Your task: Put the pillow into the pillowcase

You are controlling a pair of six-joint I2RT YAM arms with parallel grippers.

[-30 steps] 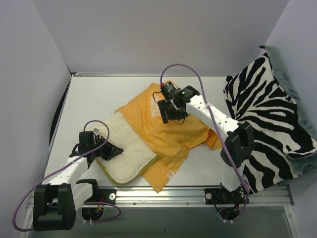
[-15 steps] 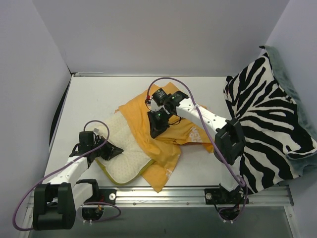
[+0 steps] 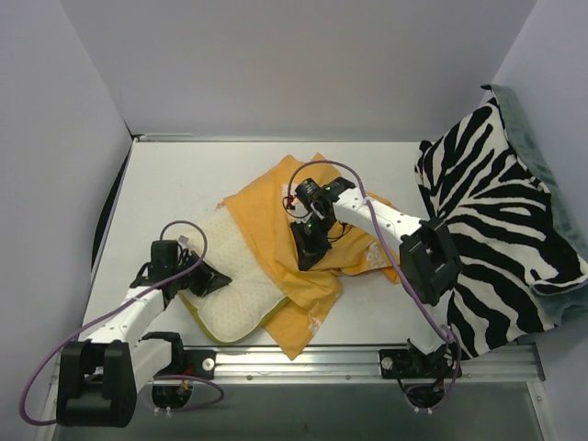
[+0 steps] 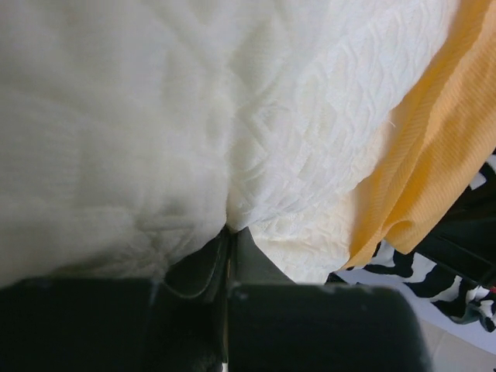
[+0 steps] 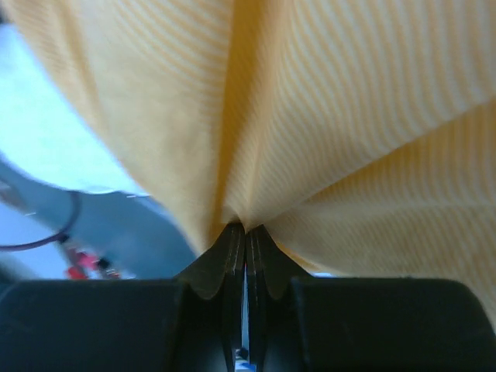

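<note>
Both grippers are clamped down, with no gap at the left one and just a small gap at the right. My left gripper [image 3: 209,279] has its jaws pinched shut on the pillow [image 3: 234,287], biting in near the middle of its top face. From the left wrist camera, the bumpy cream fabric bunches into a crease right where the fingertips meet. My right gripper [image 3: 309,254] is closed tight on a fold of the pillowcase [image 3: 271,207], and its wrist camera shows orange ribbed cloth fanning out from the tips.

The pillow lies flat on the table [image 3: 175,184] at front left, with yellow-green trim showing along its near edge. The pillowcase is crumpled mid-table and draped over the pillow's right end. Honestly can't tell if that end is inside the opening or just under the cloth. The zebra-striped cushion [image 3: 501,230] sits off to the right, apart from both.
</note>
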